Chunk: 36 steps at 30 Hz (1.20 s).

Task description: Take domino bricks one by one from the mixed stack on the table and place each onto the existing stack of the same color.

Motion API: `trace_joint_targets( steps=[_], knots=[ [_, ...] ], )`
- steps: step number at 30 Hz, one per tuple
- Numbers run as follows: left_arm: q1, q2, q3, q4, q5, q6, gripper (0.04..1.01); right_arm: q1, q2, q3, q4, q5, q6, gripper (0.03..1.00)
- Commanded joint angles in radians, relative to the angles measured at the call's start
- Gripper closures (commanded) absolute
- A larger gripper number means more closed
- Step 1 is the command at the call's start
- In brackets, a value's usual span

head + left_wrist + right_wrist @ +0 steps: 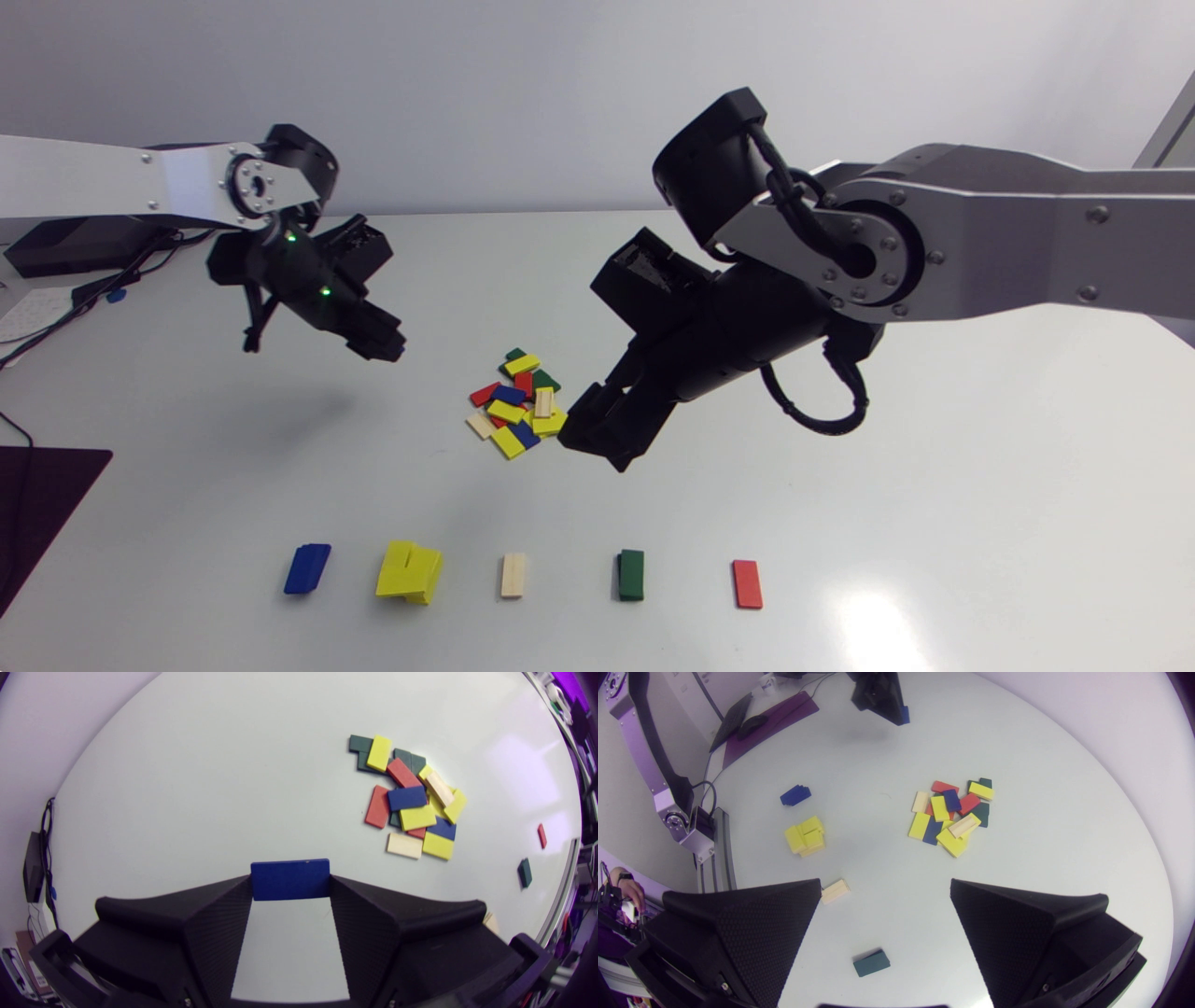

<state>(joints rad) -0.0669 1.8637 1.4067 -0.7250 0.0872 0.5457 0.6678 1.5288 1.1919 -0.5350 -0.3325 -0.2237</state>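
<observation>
The white worktop (934,467) carries the mixed pile (515,403) at frame centre. The left tool (381,343), upper left, pinches a blue domino brick (289,878). The right tool (597,441) hangs spread beside the pile. This looks like the carrying step, and the next move calls for lowering the brick squarely onto the blue stack (307,568), lower left.

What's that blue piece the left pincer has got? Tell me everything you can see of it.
The blue brick is a flat rectangle with a matte, painted look and one pale speck near one long edge. It is clamped by its two short ends between the fingers of the left pincer, its long side level across the gap. It hangs above the white table, touching nothing else, off to the side of the mixed pile.
</observation>
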Motion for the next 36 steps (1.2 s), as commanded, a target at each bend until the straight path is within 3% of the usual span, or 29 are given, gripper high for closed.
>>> trace_joint_targets(
  steps=[1, 6, 10, 14, 19, 25, 29, 36],
  knots=[
    [0.064, -0.064, -0.109, -0.004, 0.059, 0.215, 0.861, -0.005, 0.019, -0.021, 0.012, 0.004, 0.015, 0.066],
    [0.182, -0.196, -0.285, 0.010, 0.137, 0.525, 0.861, -0.005, 0.019, -0.021, 0.013, 0.004, 0.012, 0.066],
    [0.239, -0.276, -0.413, 0.001, 0.148, 0.720, 0.861, -0.002, 0.028, -0.015, 0.015, 0.003, 0.012, 0.066],
    [0.263, -0.359, -0.522, -0.027, 0.169, 0.862, 0.861, 0.000, 0.037, -0.015, 0.020, 0.003, 0.012, 0.066],
    [0.266, -0.463, -0.627, -0.114, 0.184, 1.030, 0.861, 0.000, 0.040, -0.017, 0.021, 0.003, 0.012, 0.066],
    [0.257, -0.523, -0.686, -0.168, 0.187, 1.099, 0.861, -0.002, 0.040, -0.018, 0.021, 0.003, 0.012, 0.066],
    [0.234, -0.543, -0.715, -0.172, 0.187, 1.117, 0.859, -0.002, 0.039, -0.017, 0.021, 0.003, 0.012, 0.066],
    [0.197, -0.543, -0.746, -0.129, 0.186, 1.126, 0.859, -0.002, 0.039, -0.017, 0.021, 0.003, 0.012, 0.066]
  ],
)
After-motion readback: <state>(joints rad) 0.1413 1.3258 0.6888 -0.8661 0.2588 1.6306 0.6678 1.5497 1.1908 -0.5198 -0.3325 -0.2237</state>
